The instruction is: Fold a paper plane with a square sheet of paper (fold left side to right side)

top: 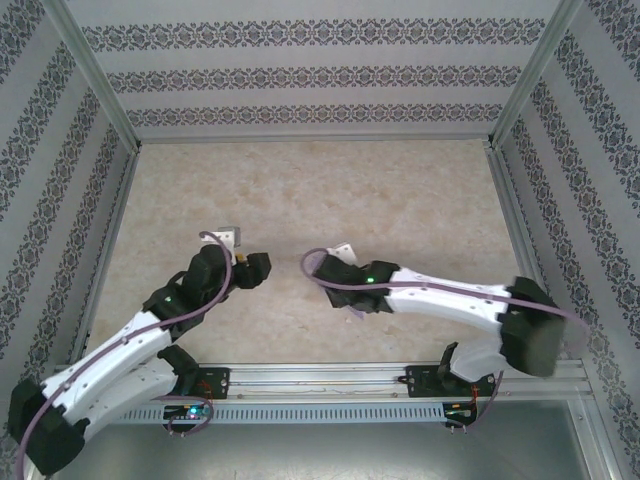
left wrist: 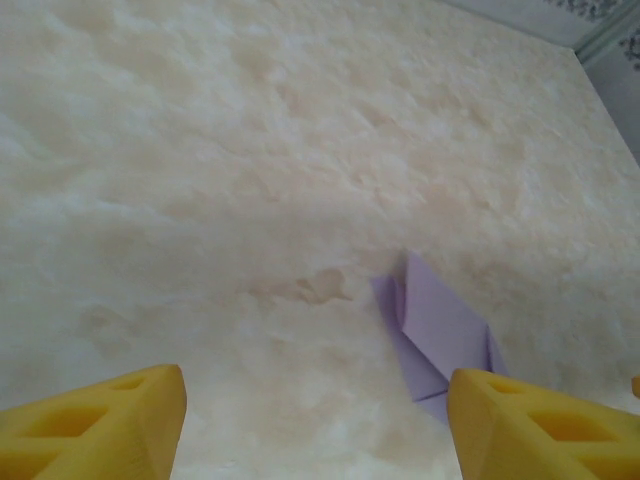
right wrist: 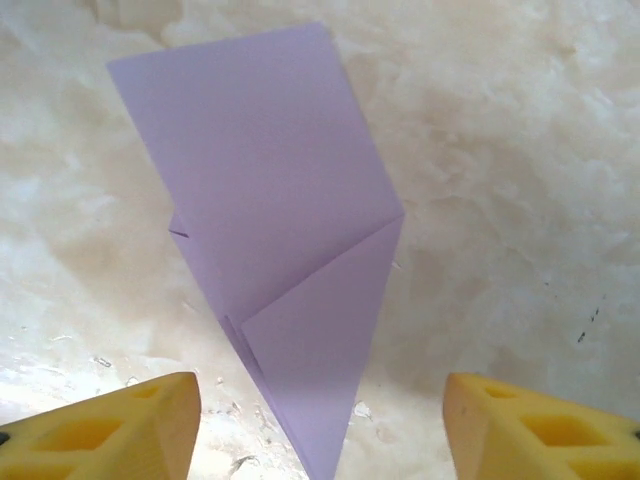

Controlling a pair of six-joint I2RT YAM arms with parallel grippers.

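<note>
The plane (right wrist: 280,230) lies folded on the surface (left wrist: 200,150), so left hand (left wrist: 317,410) and right hand (right wrist: 320,415) both stand apart, gripping nothing, not yet finished.

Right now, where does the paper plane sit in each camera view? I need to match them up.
Top external: paper plane is a lavender sliver, mostly hidden under the right arm's wrist, centre-right.
Left wrist: lower right, lying flat, by the left claw's finger at picture right.
Right wrist: centre, wide end up, point down between the right claw's open fingers.
Shared landmark: the mottled beige table.
</note>
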